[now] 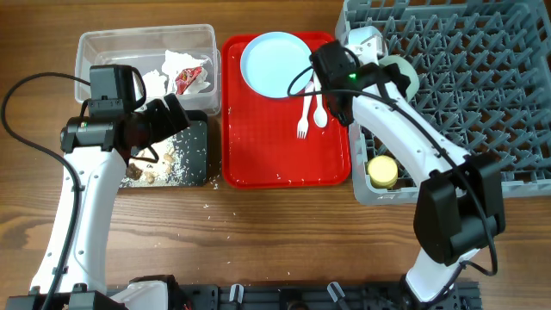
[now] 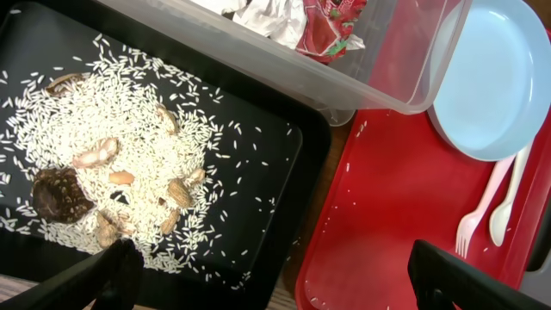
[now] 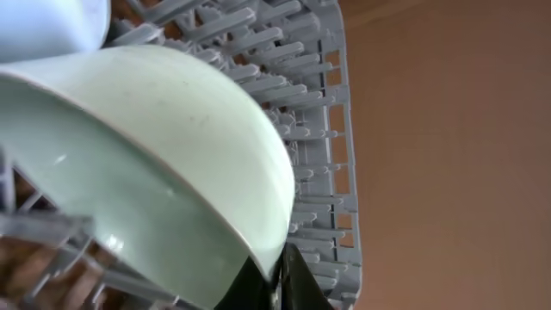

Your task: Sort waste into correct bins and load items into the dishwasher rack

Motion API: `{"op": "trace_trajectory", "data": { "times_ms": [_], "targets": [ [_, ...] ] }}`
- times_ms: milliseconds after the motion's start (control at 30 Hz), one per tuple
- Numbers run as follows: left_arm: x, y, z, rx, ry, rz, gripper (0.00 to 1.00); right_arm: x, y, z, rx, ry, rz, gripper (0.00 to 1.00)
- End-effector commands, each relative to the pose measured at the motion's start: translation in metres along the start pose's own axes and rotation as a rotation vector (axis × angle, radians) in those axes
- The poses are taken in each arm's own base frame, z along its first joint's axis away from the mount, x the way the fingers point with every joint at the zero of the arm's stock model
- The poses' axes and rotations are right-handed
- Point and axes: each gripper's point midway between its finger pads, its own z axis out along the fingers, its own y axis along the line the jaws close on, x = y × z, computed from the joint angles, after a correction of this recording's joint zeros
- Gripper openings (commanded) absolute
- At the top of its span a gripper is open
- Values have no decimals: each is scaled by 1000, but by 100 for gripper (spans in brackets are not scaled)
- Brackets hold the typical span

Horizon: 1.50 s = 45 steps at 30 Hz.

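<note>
Since the rack (image 1: 482, 95) fills the counter's (image 1: 275, 245) right side, loading falls to the right arm (image 1: 405, 129). Right jaws are clamped on a bowl's (image 3: 155, 172) rim, the bowl tilted on the pegs at the rack's far-left corner, just beside the second bowl (image 1: 365, 39). Looks mid-placement, not released

Red tray (image 1: 284, 164) sits between rack and bins. Tub (image 1: 103, 47) is far-left, with the black tray (image 1: 200, 146) just nearside of it. Left jaws are spread and empty, over the black tray's right part

Plate (image 1: 274, 62) is at the red tray's far end, not yet loaded. Cup (image 1: 382, 170) is already in the rack's near-left corner. Fork (image 1: 303, 116) and spoon (image 1: 320, 108) lie side by side just nearside of the plate's right rim

Waste looks sorted: tissue (image 1: 176, 62) and wrapper (image 1: 189, 79) in the tub, scraps (image 2: 60, 194) and rice (image 2: 129, 112) in the black tray

Key relation: cutlery long axes run far-to-near, handles toward the plate, heads toward the near edge. Right wrist is just beside them at the tray's right edge; from the left jaws they lie across the whole tray. My call: right arm takes them, pinching across a handle

No legible writing; wrapper print is unreadable
</note>
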Motion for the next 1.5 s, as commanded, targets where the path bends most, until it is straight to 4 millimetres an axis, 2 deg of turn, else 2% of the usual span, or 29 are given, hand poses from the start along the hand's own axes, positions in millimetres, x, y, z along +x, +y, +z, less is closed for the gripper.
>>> {"op": "trace_trajectory", "data": {
  "times_ms": [0, 67, 100, 167, 200, 233, 333, 400, 433, 500, 567, 633, 700, 767, 833, 867, 900, 967, 1033, 1167, 1367, 1467],
  "targets": [
    [-6, 0, -4, 0, -20, 5, 100, 4, 41, -13, -149, 2, -82, 19],
    [-6, 0, -4, 0, -20, 5, 100, 6, 52, -18, -201, 4, -97, 50],
    [-6, 0, -4, 0, -20, 6, 100, 6, 58, -22, -232, 3, -101, 63],
    [-6, 0, -4, 0, -20, 6, 100, 6, 61, -25, -247, -2, -100, 72],
    [-6, 0, -4, 0, -20, 6, 100, 5, 63, -27, -262, -5, -92, 82],
    [-6, 0, -4, 0, -20, 5, 100, 3, 67, -29, -290, -9, -71, 100],
    [-6, 0, -4, 0, -20, 5, 100, -10, 76, -51, -467, -30, 35, 100],
    [-6, 0, -4, 0, -20, 6, 100, -28, 73, -75, -605, -80, 102, 100],
    [-6, 0, -4, 0, -20, 6, 100, -38, 71, -92, -702, -111, 135, 100],
    [-6, 0, -4, 0, -20, 5, 100, -61, 72, -142, -979, -186, 202, 100],
    [-6, 0, -4, 0, -20, 5, 100, -75, 75, -187, -1221, -265, 215, 100],
    [-6, 0, -4, 0, -20, 5, 100, -89, 77, -213, -1354, -339, 226, 100],
    [-6, 0, -4, 0, -20, 6, 100, -105, 79, -223, -1413, -388, 276, 100],
    [-6, 0, -4, 0, -20, 6, 100, -118, 84, -206, -1356, -339, 416, 99],
    [-6, 0, -4, 0, -20, 6, 100, -122, 91, -166, -1210, -176, 656, 93],
    [-6, 0, -4, 0, -20, 5, 100, -121, 97, -154, -1172, -128, 711, 90],
    [-6, 0, -4, 0, -20, 6, 100, -121, 113, -140, -1135, -69, 760, 86],
    [-6, 0, -4, 0, -20, 5, 100, -118, 144, -125, -1122, 0, 776, 83],
    [-6, 0, -4, 0, -20, 6, 100, -114, 171, -114, -1123, 61, 777, 80],
    [-6, 0, -4, 0, -20, 6, 100, -97, 222, -95, -1164, 227, 790, 64],
    [-6, 0, -4, 0, -20, 5, 100, -88, 241, -77, -1146, 311, 824, 58],
    [-6, 0, -4, 0, -20, 5, 100, -79, 257, -68, -1125, 368, 842, 55]
  ]
}}
